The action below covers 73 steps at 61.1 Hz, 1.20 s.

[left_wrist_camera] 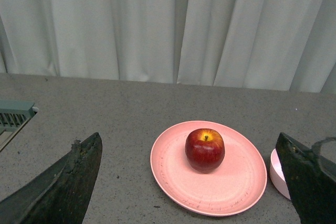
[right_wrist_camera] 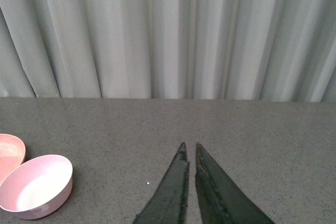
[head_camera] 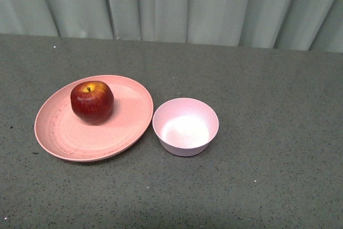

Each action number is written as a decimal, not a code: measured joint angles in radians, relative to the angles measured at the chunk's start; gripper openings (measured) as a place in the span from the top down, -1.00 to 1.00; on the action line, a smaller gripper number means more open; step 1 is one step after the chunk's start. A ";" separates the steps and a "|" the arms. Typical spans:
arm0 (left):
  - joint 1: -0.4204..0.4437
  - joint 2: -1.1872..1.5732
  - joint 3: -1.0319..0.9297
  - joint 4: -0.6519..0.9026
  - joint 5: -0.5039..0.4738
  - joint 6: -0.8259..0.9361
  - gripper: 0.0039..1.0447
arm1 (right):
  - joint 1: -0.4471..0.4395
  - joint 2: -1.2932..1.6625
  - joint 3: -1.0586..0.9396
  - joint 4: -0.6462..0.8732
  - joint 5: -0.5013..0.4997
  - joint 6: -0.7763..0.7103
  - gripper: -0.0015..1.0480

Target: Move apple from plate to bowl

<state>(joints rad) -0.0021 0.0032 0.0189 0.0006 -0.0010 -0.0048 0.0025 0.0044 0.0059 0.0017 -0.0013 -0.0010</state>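
Note:
The dark red apple [head_camera: 92, 101] with a yellow patch at its stem stands upright near the middle of the salmon-pink plate [head_camera: 128, 122]. The pale pink bowl [head_camera: 185, 126] sits empty on the table, right beside the plate's right rim. Neither gripper shows in the front view. In the left wrist view my left gripper [left_wrist_camera: 190, 142] is open wide, its dark fingers [left_wrist_camera: 68, 182] apart on either side of the plate [left_wrist_camera: 231, 182] and apple [left_wrist_camera: 205, 150], short of them. In the right wrist view my right gripper [right_wrist_camera: 189, 146] is shut and empty, over bare table, with the bowl [right_wrist_camera: 37, 186] off to one side.
The grey speckled table [head_camera: 268, 89] ends at a pale pleated curtain [head_camera: 177, 4] behind. A grey vented object [left_wrist_camera: 13, 116] shows at the edge of the left wrist view. A sliver of the plate [right_wrist_camera: 8, 153] shows beside the bowl in the right wrist view.

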 joint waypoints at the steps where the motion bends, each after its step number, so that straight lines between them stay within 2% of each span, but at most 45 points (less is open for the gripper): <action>1: 0.000 0.000 0.000 0.000 0.000 0.000 -0.88 | 0.000 0.000 0.000 0.000 0.000 0.000 0.51; 14: 0.000 0.000 0.000 0.000 0.000 0.000 -0.88 | 0.000 0.000 0.000 0.000 0.000 0.000 -0.17; 24: 0.000 0.000 0.000 0.000 0.000 0.000 -0.88 | 0.000 0.000 0.000 0.000 0.000 0.001 -0.85; 31: 0.000 0.000 0.000 0.000 0.000 0.000 -0.88 | 0.000 0.000 0.000 0.000 0.000 0.001 -0.81; 35: -0.018 0.042 0.023 -0.072 -0.055 -0.042 -0.88 | 0.000 0.000 0.000 0.000 0.000 0.001 -0.82; 38: -0.024 0.132 0.035 -0.065 -0.066 -0.077 -0.88 | 0.000 0.000 0.000 0.000 0.000 0.001 -0.82; 53: -0.040 0.800 0.169 0.392 0.018 -0.137 -0.88 | 0.000 0.000 0.000 0.000 0.000 0.001 -0.82; 58: -0.063 1.030 0.251 0.515 0.016 -0.138 -0.88 | 0.000 0.000 0.000 0.000 0.000 0.001 -0.82; 64: -0.087 1.282 0.373 0.565 0.021 -0.139 -0.88 | 0.000 0.000 0.000 0.000 0.000 0.001 -0.82; 70: -0.102 1.463 0.487 0.547 0.037 -0.140 -0.88 | 0.000 0.000 0.000 0.000 0.000 0.001 -0.82; 73: -0.108 1.543 0.545 0.526 0.077 -0.144 -0.88 | 0.000 0.000 0.000 0.000 0.000 0.001 -0.82</action>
<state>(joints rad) -0.1097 1.5463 0.5640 0.5270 0.0757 -0.1486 0.0025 0.0040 0.0059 0.0017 -0.0013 -0.0002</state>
